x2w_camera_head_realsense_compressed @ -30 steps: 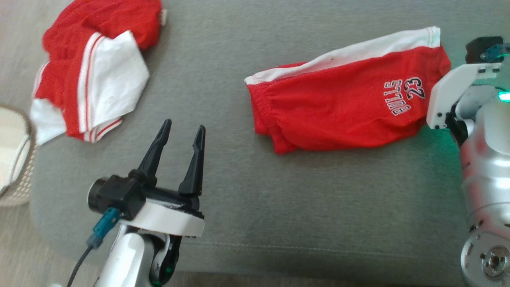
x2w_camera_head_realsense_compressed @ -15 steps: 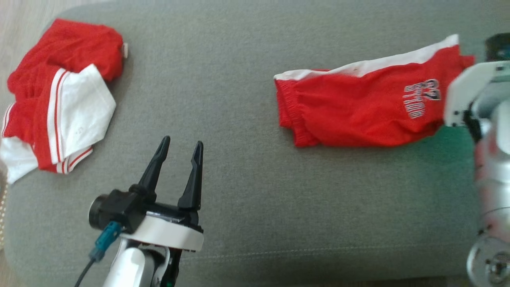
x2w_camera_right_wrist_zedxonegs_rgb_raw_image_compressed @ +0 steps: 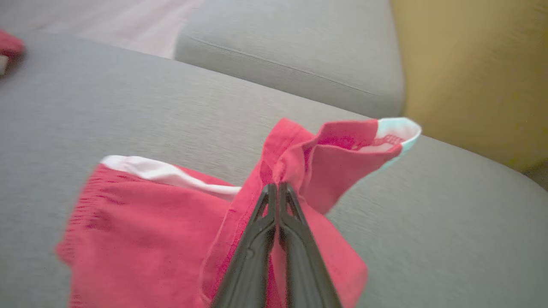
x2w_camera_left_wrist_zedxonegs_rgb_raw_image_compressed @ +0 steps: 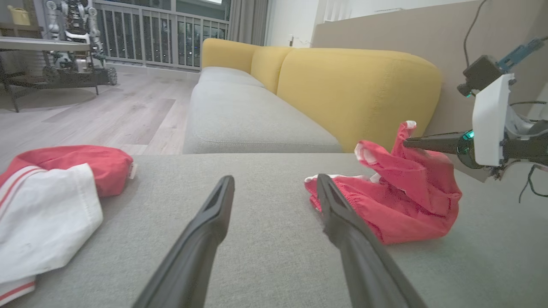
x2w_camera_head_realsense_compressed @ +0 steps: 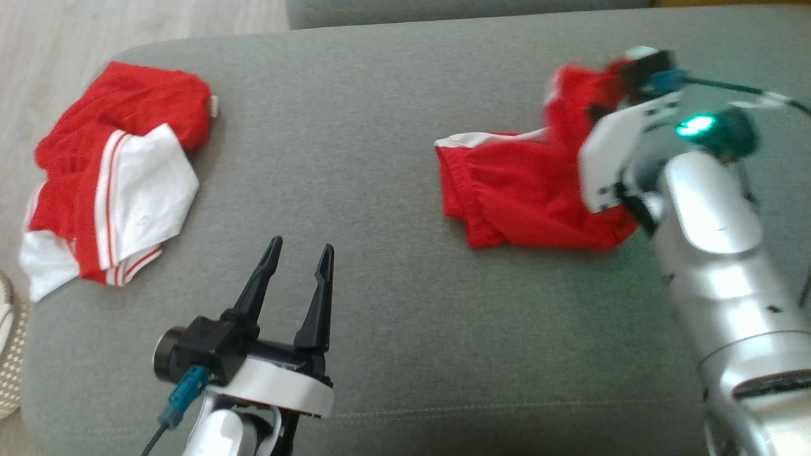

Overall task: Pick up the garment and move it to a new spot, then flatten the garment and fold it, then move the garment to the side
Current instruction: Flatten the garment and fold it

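While the right gripper [x2w_camera_right_wrist_zedxonegs_rgb_raw_image_compressed: 277, 186] has its fingers clamped on a raised leg of the red shorts [x2w_camera_head_realsense_compressed: 513, 196], whose waistband lies on the right half of the grey cushion [x2w_camera_head_realsense_compressed: 393, 304], it should bring that leg over toward the waistband, lay it down and let go, the left gripper [x2w_camera_head_realsense_compressed: 299, 250] hovering spread above that cushion's front.

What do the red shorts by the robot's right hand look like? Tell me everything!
The shorts are bright red, thin, soft-looking cloth with a white stripe along one side and a puckered, stretchy waistband. They are bunched up, not flat. The waistband end lies on the grey cushion. The other end is up in the air, folded over, pinched between the shut fingers of the right gripper. A white hem shows at the raised tip.
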### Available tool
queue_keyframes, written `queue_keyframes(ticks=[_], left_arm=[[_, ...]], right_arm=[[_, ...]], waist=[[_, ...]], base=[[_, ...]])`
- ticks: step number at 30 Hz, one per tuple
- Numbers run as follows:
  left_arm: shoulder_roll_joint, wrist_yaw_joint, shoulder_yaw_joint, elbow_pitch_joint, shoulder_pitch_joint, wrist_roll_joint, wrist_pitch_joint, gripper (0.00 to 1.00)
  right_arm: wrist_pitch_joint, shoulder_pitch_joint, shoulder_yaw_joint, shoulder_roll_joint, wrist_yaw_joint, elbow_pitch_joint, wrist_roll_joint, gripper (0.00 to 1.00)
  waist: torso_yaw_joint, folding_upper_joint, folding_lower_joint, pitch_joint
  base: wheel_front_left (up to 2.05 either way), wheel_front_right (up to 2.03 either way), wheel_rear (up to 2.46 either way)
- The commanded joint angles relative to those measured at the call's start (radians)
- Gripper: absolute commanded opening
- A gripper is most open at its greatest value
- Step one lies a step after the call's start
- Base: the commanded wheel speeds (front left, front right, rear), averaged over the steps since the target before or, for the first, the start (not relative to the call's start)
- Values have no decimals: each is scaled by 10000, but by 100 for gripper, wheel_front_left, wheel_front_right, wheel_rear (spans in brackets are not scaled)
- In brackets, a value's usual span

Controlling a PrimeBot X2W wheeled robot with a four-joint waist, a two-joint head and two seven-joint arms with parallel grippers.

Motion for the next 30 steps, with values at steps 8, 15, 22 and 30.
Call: queue_keyframes(ticks=[8, 15, 22, 30], left_arm=[[-13, 148, 241, -301, -203, -152, -53, 100], [-14, 168, 173, -286, -324, -284, -53, 100], [-14, 337, 350, -353, -225, -292, -53, 100], [-14, 511, 591, -454, 13, -207, -53, 100]], right_arm=[[1044, 847, 2884, 265, -4, -2300, 2580, 0], [1434, 1824, 2962, 266, -4, -3387, 3085, 100], [481, 2688, 1726, 267, -4, -5471, 3283, 100], [-367, 4028, -650, 267, -4, -6759, 1671, 100]], waist=[[498, 0, 0, 90], [748, 0, 0, 207], [593, 0, 0, 41], [198, 0, 0, -162]], base=[[0, 0, 0], [0, 0, 0], [0, 0, 0], [0, 0, 0]])
